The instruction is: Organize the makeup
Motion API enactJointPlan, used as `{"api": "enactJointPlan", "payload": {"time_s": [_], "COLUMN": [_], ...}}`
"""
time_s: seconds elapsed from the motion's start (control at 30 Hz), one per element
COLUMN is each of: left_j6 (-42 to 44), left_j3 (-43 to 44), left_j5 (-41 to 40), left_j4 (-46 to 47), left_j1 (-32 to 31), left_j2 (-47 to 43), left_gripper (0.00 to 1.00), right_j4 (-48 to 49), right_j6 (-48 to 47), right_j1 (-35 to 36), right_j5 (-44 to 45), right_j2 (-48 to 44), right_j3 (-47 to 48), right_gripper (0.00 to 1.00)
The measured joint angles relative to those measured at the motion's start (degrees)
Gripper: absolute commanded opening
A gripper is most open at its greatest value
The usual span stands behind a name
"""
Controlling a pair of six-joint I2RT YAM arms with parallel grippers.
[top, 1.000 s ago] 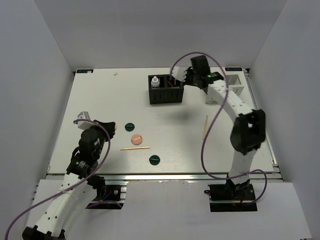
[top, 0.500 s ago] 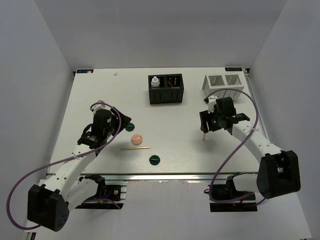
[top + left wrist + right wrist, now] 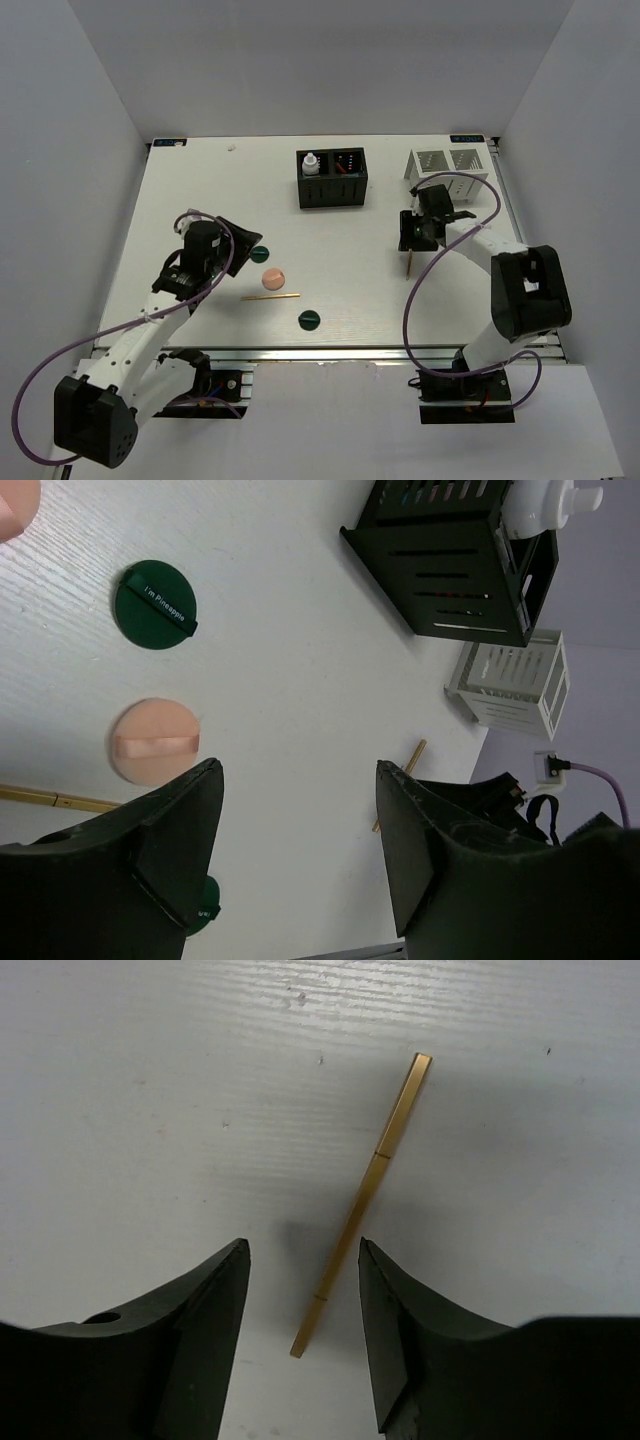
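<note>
White-grained table [image 3: 200, 190]: thin gold stick [image 3: 360, 1205] lying flat, right of centre.
Right tool [image 3: 302, 1260] jaws apart, astride its lower half; left tool [image 3: 300, 780] also apart, empty. Stick judged light, stiff, slick; pinch mid-length.

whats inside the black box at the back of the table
The black box holds a white bottle in its left compartment and thin pencils in the right. Its walls hide their lower parts.
</note>
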Motion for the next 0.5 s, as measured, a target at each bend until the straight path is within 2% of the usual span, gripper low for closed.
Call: {"api": "enactJointPlan", "payload": {"time_s": [0.5], "left_j6": [-3.8], "left_j3": [-1.9], "left_j5": [-2.0], "left_j4": [-5.1], "left_j1": [0.0], "left_j2": [-5.6], "left_gripper": [0.72], "right_j4": [2.6], "right_j6": [3.6], "right_j1": [0.0], "right_j5": [5.2], "right_j2": [7.2], "right_j3": [1.8], "right_gripper": [0.42]}}
